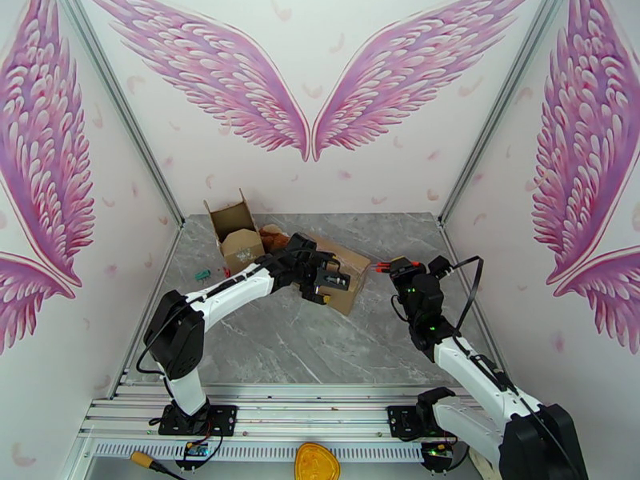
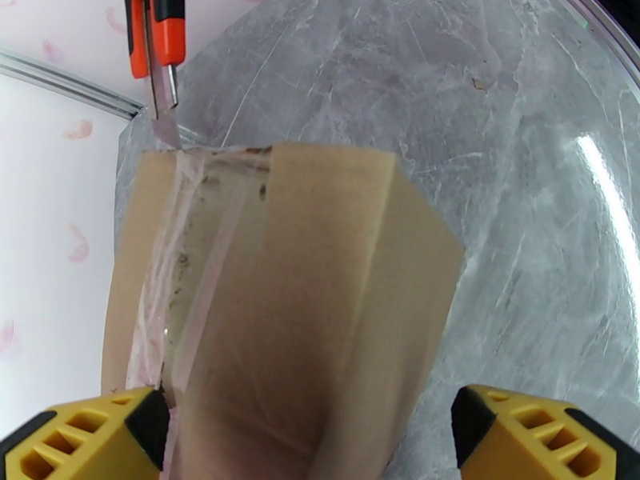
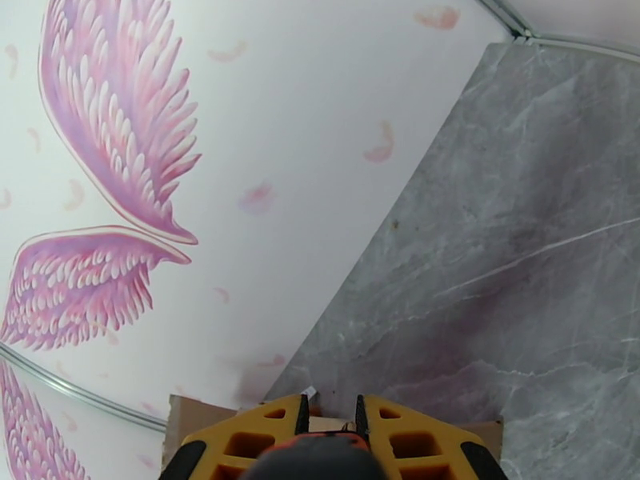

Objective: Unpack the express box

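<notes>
The express box (image 1: 354,291) is a brown carton lying mid-table, sealed with clear tape along its top (image 2: 320,274). My left gripper (image 1: 330,282) is over it, open wide, yellow fingers (image 2: 88,434) straddling the box's near end. My right gripper (image 1: 402,270) is shut on an orange box cutter (image 1: 382,267) to the box's right. In the left wrist view the cutter (image 2: 156,34) points its blade down to the taped far edge of the box. The right wrist view has the cutter handle (image 3: 320,459) between the fingers, with a box corner (image 3: 188,411) below.
A second carton (image 1: 238,234) stands with its flaps up at the back left, with a brownish item (image 1: 274,232) beside it. A small green object (image 1: 202,274) lies near the left wall. The grey marble table (image 1: 320,346) has free room in front.
</notes>
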### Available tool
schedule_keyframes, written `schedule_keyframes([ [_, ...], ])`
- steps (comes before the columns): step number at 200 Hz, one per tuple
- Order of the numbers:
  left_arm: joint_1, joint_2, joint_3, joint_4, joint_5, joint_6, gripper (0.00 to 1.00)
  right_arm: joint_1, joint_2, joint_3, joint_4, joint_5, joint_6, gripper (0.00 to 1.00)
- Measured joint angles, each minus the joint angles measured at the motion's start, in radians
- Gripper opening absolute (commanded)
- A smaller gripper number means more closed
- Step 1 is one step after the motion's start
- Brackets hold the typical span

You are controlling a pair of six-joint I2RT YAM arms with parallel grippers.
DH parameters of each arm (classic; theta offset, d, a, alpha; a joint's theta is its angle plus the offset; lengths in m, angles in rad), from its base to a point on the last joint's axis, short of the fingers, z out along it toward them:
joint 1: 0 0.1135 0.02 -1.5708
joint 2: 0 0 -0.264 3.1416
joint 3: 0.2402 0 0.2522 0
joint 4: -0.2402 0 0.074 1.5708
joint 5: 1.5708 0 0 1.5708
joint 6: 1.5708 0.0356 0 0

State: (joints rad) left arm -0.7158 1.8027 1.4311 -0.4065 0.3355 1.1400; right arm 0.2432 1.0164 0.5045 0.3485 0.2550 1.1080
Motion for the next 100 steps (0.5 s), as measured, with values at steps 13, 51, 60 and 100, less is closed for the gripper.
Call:
schedule_keyframes([
  [13, -0.001, 0.002, 0.002, 0.000, -0.002, 0.000, 0.99, 0.000, 0.001, 0.000, 0.001, 0.000, 0.000, 0.00],
  [51, -0.003, 0.007, 0.002, 0.001, -0.011, 0.000, 0.99, 0.000, 0.045, 0.000, 0.038, -0.004, 0.007, 0.00],
  [60, -0.003, 0.008, 0.002, 0.002, -0.013, 0.000, 0.99, 0.000, 0.061, 0.000, 0.058, -0.007, 0.014, 0.00],
  [100, -0.002, 0.025, 0.003, 0.039, -0.018, -0.008, 0.99, 0.000, 0.087, 0.000, 0.098, -0.052, 0.036, 0.00],
])
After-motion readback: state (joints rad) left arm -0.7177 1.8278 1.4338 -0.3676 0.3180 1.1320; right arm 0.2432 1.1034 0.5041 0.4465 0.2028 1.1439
